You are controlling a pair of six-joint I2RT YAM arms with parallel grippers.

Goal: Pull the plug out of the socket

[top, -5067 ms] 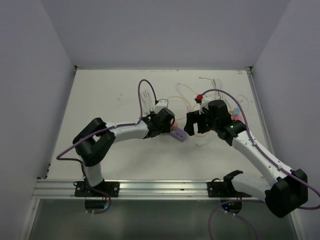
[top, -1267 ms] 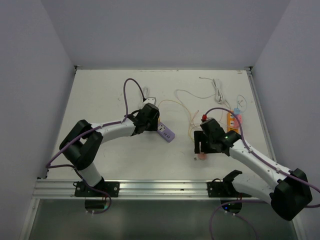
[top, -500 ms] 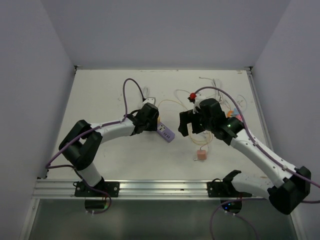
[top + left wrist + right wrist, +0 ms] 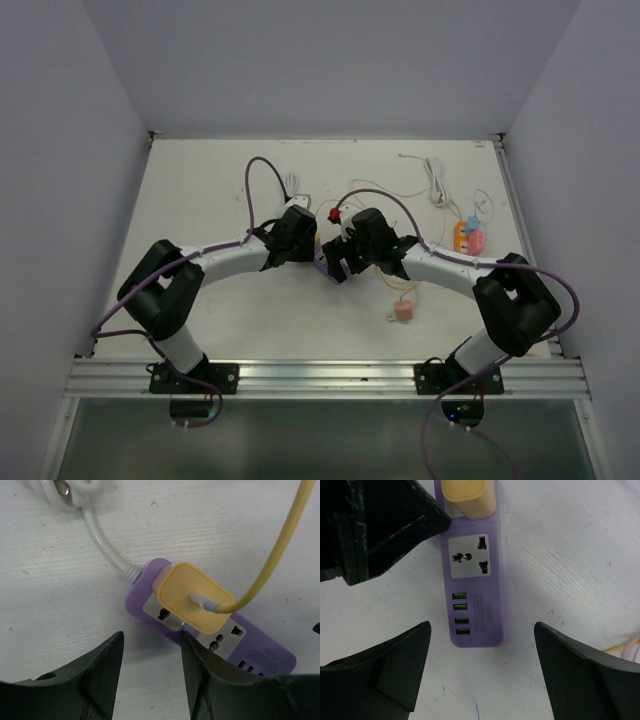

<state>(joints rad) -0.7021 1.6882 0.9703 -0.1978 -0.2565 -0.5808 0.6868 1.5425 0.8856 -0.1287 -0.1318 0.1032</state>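
A purple power strip (image 4: 170, 625) lies flat on the white table. A yellow plug (image 4: 195, 597) with a yellow cable (image 4: 272, 560) sits in its socket. My left gripper (image 4: 151, 640) is open, its fingers just short of the strip's cable end and touching nothing. My right gripper (image 4: 482, 630) is open wide over the strip's USB end (image 4: 472, 615), and the yellow plug (image 4: 467, 497) shows at the top of that view. In the top view both grippers meet at the strip, left (image 4: 305, 240) and right (image 4: 338, 265). A pink plug (image 4: 403, 311) lies loose on the table.
The strip's white cable (image 4: 100, 535) runs off to the upper left. Thin yellow wires (image 4: 375, 215) trail behind the grippers. Orange and pink items (image 4: 468, 238) sit at the right, and a white cord (image 4: 435, 180) lies at the back.
My right gripper set the pink plug on the table, rose, then swung left to the strip's free end. My left gripper has stayed by the strip.
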